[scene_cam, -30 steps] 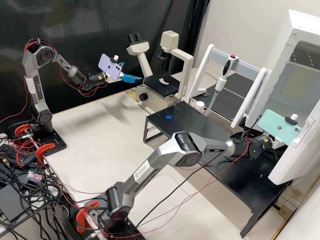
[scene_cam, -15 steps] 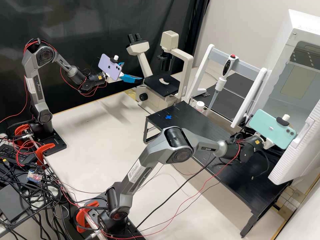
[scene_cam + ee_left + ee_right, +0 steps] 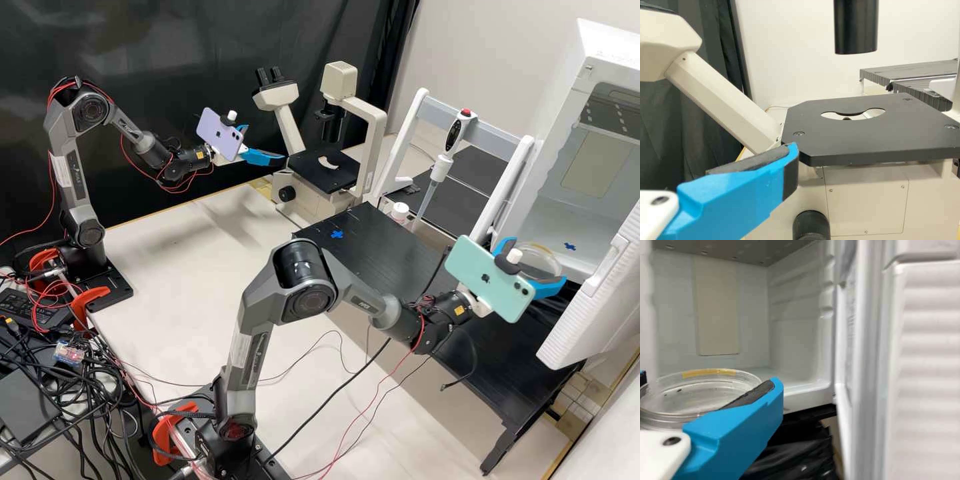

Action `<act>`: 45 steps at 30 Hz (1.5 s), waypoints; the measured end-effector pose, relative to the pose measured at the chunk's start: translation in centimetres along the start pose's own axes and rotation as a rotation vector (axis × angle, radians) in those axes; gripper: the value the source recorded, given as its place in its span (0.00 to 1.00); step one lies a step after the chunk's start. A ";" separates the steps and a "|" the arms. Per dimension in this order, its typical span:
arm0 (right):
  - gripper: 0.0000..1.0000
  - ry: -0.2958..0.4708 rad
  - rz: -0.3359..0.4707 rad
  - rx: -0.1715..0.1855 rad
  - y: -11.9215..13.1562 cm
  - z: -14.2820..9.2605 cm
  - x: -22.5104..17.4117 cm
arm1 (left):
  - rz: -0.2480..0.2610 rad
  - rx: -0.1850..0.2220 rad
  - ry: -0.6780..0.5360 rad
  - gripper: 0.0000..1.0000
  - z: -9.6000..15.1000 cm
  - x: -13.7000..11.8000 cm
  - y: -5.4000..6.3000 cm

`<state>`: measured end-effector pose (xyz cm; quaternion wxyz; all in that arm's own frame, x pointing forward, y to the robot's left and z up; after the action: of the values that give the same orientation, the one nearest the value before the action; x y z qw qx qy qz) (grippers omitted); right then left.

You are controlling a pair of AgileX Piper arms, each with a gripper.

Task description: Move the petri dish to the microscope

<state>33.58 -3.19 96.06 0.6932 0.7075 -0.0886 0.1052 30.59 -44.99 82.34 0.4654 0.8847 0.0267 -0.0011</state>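
My right gripper (image 3: 531,265) is shut on the clear petri dish (image 3: 539,256), in front of the open white incubator. In the right wrist view the round dish (image 3: 700,396), with a yellow strip on its rim, lies roughly level between the fingers of my right gripper (image 3: 708,380). My left gripper (image 3: 265,143) hangs in the air just left of the microscope stage (image 3: 317,175), its fingers spread with no object between them. The left wrist view has one finger of my left gripper (image 3: 715,155) beside the black stage (image 3: 855,132) of the microscope.
The incubator's door (image 3: 600,293) stands open close to the right gripper. A low black stand (image 3: 393,257) with a blue cross mark runs from the microscope to the incubator. Between them are a pipette (image 3: 441,167) on a white frame and a white-capped bottle (image 3: 400,211).
The right arm has drawn back leftward from the incubator, bringing its gripper and the petri dish into sight. The left arm has kept still.
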 end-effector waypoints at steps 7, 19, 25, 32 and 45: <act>0.00 0.074 -0.052 0.009 -2.7 -2.6 -4.2 | 0.000 0.000 0.000 1.00 0.0 0.0 0.0; 0.00 0.342 -0.228 -0.051 -8.9 -10.8 -10.4 | 0.000 0.000 0.000 1.00 0.0 0.0 0.0; 0.00 0.493 -0.281 -0.059 -11.8 -15.4 -12.5 | 0.000 0.000 0.000 1.00 0.0 0.0 0.0; 0.00 0.549 -0.337 -0.113 -15.6 -19.2 -13.0 | 0.000 0.000 0.000 1.00 0.0 0.0 0.0; 0.00 0.564 -0.443 -0.135 -22.7 -23.8 -10.4 | 0.000 0.000 0.000 1.00 0.0 0.0 0.0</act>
<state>29.16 20.93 71.77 0.7415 0.6052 0.2548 0.1374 30.59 -44.99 82.34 0.4654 0.8847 0.0267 -0.0011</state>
